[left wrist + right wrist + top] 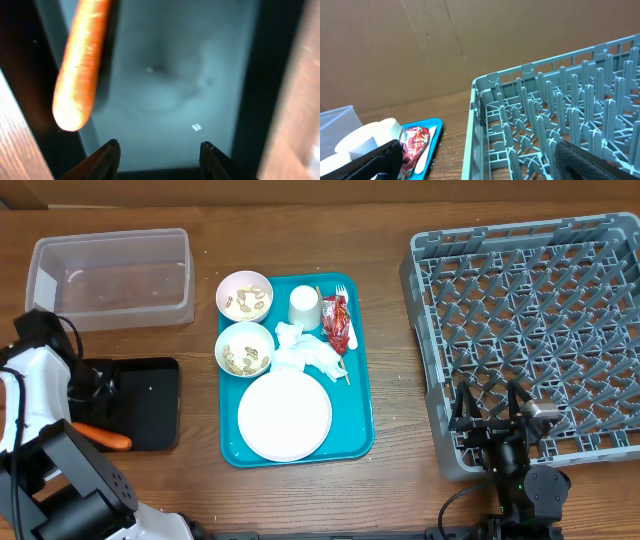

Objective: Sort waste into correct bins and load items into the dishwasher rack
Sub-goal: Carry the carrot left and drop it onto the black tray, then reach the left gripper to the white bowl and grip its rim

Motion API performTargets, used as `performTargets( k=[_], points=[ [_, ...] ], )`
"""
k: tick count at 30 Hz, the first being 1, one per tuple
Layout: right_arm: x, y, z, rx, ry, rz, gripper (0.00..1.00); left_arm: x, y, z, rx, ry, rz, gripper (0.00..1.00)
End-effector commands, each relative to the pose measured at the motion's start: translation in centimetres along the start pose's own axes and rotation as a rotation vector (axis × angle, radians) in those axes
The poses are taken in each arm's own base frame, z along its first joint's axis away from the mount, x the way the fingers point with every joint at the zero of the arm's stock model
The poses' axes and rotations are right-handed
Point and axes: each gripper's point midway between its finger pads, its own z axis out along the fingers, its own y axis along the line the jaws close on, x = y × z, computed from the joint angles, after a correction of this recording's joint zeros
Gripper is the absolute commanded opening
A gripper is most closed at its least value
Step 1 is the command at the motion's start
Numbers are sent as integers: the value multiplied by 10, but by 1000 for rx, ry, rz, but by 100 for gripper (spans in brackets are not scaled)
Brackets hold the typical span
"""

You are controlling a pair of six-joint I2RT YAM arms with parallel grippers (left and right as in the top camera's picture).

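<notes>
Carrot disposal at the left edge of the bench. Left gripper hangs above the black tray, fingers half open with nothing between them. The carrot lies in the tray's near-left corner, its long axis roughly parallel to the near edge of the bench. In the left wrist view it is blurred and sits wholly to one side of the finger gap, along the tray's side wall; whether it rests flat on the floor cannot be told there. By judgement, this piece of waste is delivered.

The coming move turns on the waste on the teal tray at the bench centre. Napkins and snack wrapper lie to the right of the left gripper, well apart from it. The wrapper's long axis runs from far edge to near edge.

Right gripper, fully open and likewise empty, hovers over the near-left part of the dishwasher rack at the right edge. It is about as close to the napkins, but both bins, the black tray and the clear tub at the far-left corner, stand on the left arm's side.

Plate, bowls with food scraps, cup and fork are not yet racked.
</notes>
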Motion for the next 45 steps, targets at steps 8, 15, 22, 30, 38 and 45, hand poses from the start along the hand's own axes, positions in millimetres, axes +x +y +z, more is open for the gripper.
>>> performTargets(
  k=[8, 15, 22, 30, 38, 45],
  points=[
    [2, -3, 0, 9, -4, -4, 100, 96, -82, -55, 144, -25, 724, 68],
    [2, -3, 0, 10, -4, -4, 100, 195, -104, -58, 193, -83, 1118, 81],
    [2, -3, 0, 9, -4, -4, 100, 260, -125, -50, 303, -137, 1313, 90],
    [2, -3, 0, 10, -4, -4, 100, 279, -117, 16, 164, -59, 1397, 75],
    [2, -3, 0, 10, -4, -4, 100, 280, -112, 36, 113, -32, 1403, 57],
    [2, -3, 0, 10, -4, -4, 100, 280, -110, 36, 107, -30, 1412, 38]
  ],
)
